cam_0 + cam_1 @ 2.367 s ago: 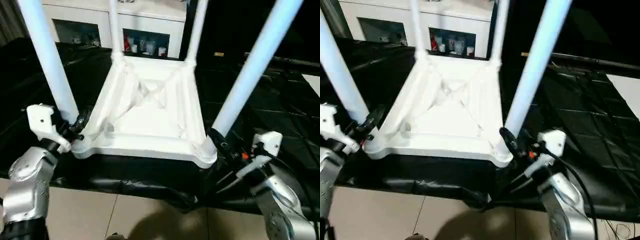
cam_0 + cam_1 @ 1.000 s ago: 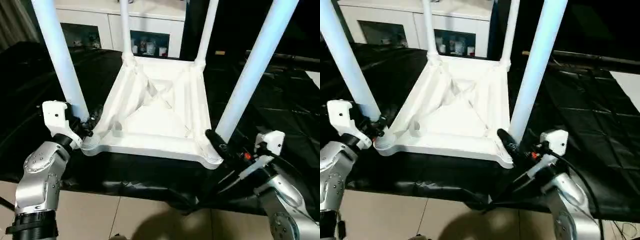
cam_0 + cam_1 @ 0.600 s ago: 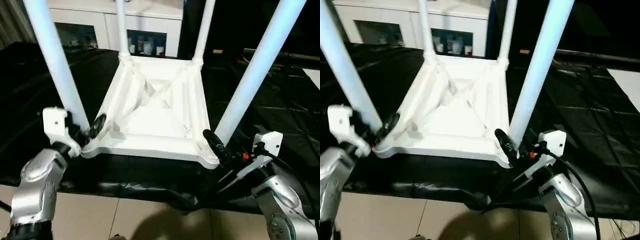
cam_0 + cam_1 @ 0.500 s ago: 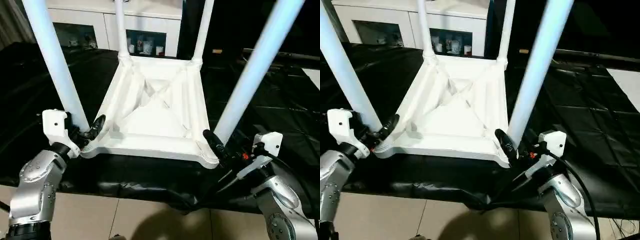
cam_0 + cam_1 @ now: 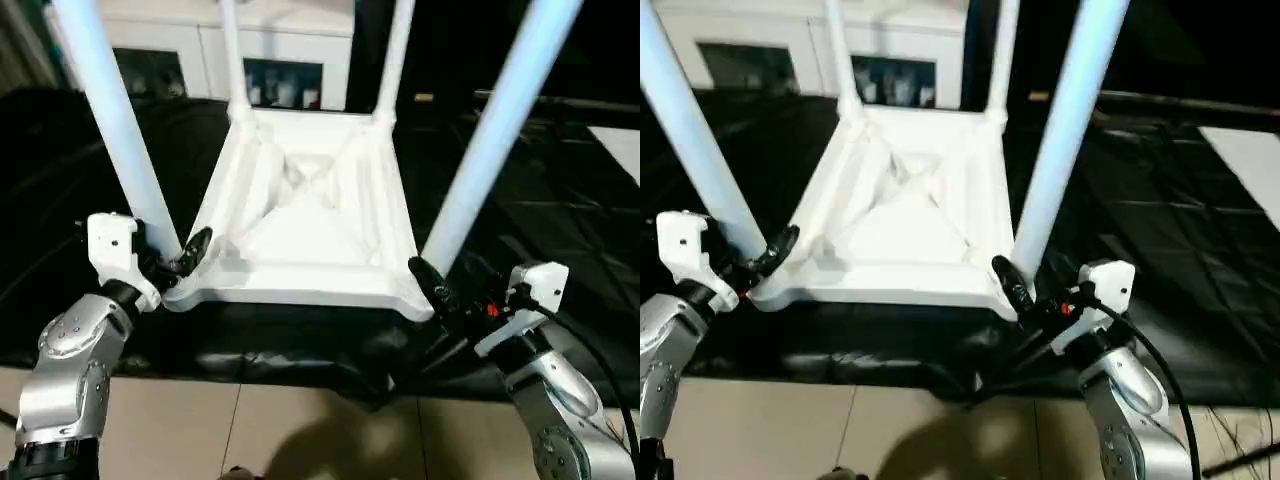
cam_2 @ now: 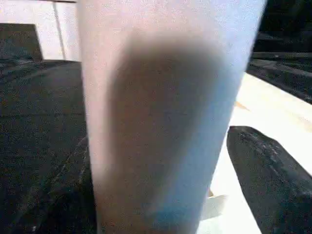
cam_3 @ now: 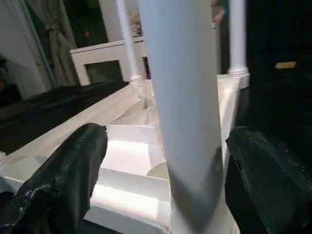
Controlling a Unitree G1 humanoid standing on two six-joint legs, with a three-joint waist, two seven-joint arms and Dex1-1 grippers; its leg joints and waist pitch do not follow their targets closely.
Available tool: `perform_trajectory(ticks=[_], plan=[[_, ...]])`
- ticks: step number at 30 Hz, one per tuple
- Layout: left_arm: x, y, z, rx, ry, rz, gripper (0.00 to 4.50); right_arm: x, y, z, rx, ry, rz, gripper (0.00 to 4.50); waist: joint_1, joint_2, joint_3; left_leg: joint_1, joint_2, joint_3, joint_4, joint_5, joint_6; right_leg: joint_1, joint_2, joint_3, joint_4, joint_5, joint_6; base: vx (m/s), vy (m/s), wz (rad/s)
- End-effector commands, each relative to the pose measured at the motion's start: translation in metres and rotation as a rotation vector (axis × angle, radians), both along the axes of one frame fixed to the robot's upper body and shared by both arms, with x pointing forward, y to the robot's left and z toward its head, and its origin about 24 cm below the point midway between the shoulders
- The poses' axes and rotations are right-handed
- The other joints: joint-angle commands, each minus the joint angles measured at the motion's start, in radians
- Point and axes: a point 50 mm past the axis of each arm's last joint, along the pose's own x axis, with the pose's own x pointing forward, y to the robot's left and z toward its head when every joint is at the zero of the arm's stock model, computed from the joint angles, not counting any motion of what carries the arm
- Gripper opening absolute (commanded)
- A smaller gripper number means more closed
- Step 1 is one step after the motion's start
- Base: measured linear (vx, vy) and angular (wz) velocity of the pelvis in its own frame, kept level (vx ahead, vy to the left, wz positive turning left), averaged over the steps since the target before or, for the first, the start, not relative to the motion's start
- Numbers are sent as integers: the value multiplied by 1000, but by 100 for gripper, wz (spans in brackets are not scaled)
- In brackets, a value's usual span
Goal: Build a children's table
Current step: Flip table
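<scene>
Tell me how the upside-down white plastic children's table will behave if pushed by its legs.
The white plastic children's table probably slides easily on the smooth black sheet. Its hollow ribbed underside suggests it is light. Pushed high on a long white tube leg, it may tip or flex.

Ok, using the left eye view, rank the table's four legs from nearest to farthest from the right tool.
1. Near right leg, standing between the right tool's open fingers.
2. Near left leg, at the other near corner.
3. Far right leg, at the far corner on the same side.
4. Far left leg, at the opposite corner.
</scene>
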Motion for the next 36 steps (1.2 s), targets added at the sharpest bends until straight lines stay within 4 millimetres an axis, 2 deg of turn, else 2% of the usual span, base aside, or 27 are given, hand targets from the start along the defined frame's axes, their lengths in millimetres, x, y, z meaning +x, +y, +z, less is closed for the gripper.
perform_trajectory(ticks=[1,2,4,6,7,9,13,16,17,18,19,20,21,22,23,24,25,26,27,28,29,30,31,32,33,34,36], plan=[[1,-3,3,10,-8,-12,391,-1,-5,2,-23,-14,-26,430,-13,13,-34,33,16,-22,-102,-719,-65,6,-55,9,-97,-612,-41,0,0,0],[1,-3,3,13,-10,-10,391,-2,-6,2,-27,-16,-30,430,-13,13,-34,33,16,-22,-102,-719,-65,6,-55,9,-97,-612,-41,0,0,0],[1,-1,2,20,-11,2,391,-4,-13,2,-35,-20,-27,430,-13,13,-36,31,13,-17,-95,-656,-50,6,-62,5,-107,-627,-34,0,0,0],[0,1,2,17,-8,13,391,-8,-16,4,-30,-17,19,430,-14,12,-34,34,13,-16,-93,-657,-44,3,-63,0,-110,-628,-33,0,0,0],[0,2,1,11,0,20,391,-19,-19,6,8,29,148,430,-14,14,-35,36,12,-16,-92,-657,-36,5,-59,-3,-111,-615,-33,0,0,0],[0,2,2,15,1,18,391,-24,-21,7,13,46,207,430,-9,10,-34,36,13,-14,-90,-643,-27,3,-61,3,-110,-608,-31,0,0,0],[2,1,3,21,0,23,391,-31,-30,14,16,73,285,430,-10,10,-34,28,13,-17,-91,-630,-23,7,-62,-3,-109,-605,-32,0,0,0],[3,2,2,7,15,59,376,-32,-28,23,33,68,338,430,-12,7,-32,39,8,-17,-84,-641,-22,1,-62,-11,-119,-649,-15,0,0,0],[4,3,2,3,17,78,366,-31,-26,24,26,71,348,430,-15,2,-31,41,7,-16,-82,-642,-21,-1,-61,-17,-123,-661,-11,0,0,0],[4,3,2,3,17,78,366,-31,-26,24,26,71,348,430,-15,2,-31,41,7,-16,-82,-642,-21,-1,-61,-17,-123,-661,-11,0,0,0],[6,9,3,-29,16,158,347,-22,-13,16,-10,100,328,430,-20,1,-28,42,7,-20,-81,-658,-24,2,-58,-31,-129,-676,2,0,0,0],[6,9,3,-29,16,158,347,-22,-13,16,-10,100,328,430,-25,7,-26,43,8,-23,-84,-676,-30,4,-54,-40,-128,-666,2,0,0,0],[6,11,3,-40,18,189,341,-17,-8,12,-23,119,314,430,-34,18,-25,42,17,-30,-96,-733,-33,16,-48,-54,-124,-631,4,0,0,0],[8,14,4,-90,15,250,337,-6,3,2,-53,143,272,430,-39,24,-22,15,44,-42,-138,-834,-48,53,-40,-52,-57,-493,-27,0,0,0],[8,14,5,-99,13,259,325,-4,6,1,-61,136,270,430,-23,39,-15,-23,69,-38,-196,-917,-60,89,-26,-46,33,-392,-51,-82,-36,6],[8,14,5,-113,9,274,312,-1,10,0,-74,125,266,430,13,33,-27,-49,81,-27,-210,-936,-53,108,-26,-14,115,-245,-59,-82,-36,6],[9,14,6,-135,5,284,304,3,14,-1,-81,115,253,430,48,14,-20,2,56,35,-209,-883,-44,33,-17,30,114,-288,-67,-11,-110,24],[10,13,7,-160,3,295,299,9,17,-2,-69,127,219,430,17,-69,-18,101,-40,22,86,-395,-19,-116,-118,67,-149,-1077,18,36,-143,12],[10,13,8,-169,2,298,294,12,18,-2,-55,134,204,430,25,-55,-34,56,-31,-6,81,-237,7,-57,-154,109,-128,-1084,1,36,-143,12],[9,12,8,-187,2,299,273,15,21,-1,-37,128,197,430,56,-40,-58,-7,5,-20,-13,-129,-6,19,-124,96,-60,-815,-23,59,-58,-13],[9,11,8,-192,3,300,261,16,22,0,-33,129,193,430,53,-45,-48,-11,9,-15,-39,-163,-19,6,-81,75,-39,-665,-28,80,-25,-1],[9,10,9,-196,4,301,255,18,24,0,-31,128,194,430,54,-30,-58,7,9,-8,-46,-191,-32,-7,-53,64,-24,-529,-45,80,-25,-1],[9,8,9,-203,7,302,255,20,27,1,-30,125,199,430,47,-20,-70,15,19,-1,-53,-213,-31,-3,-36,62,0,-206,-130,9,-50,15],[9,8,9,-205,8,302,242,21,28,1,-31,123,201,430,42,-21,-59,1,16,3,-60,-271,-31,-1,-36,64,-5,-221,-149,0,0,0],[9,8,9,-205,8,302,242,21,28,1,-31,123,201,430,39,-25,-58,-2,12,4,-60,-299,-35,1,-36,63,-7,-254,-147,0,0,0],[10,6,9,-213,9,302,231,23,31,1,-29,122,196,430,39,-27,-60,4,10,7,-58,-330,-34,-2,-40,65,-14,-310,-138,0,0,0],[10,4,10,-224,12,298,229,25,34,0,-37,121,187,430,37,-26,-59,3,10,8,-59,-331,-32,-3,-42,67,-18,-335,-131,0,0,0]])
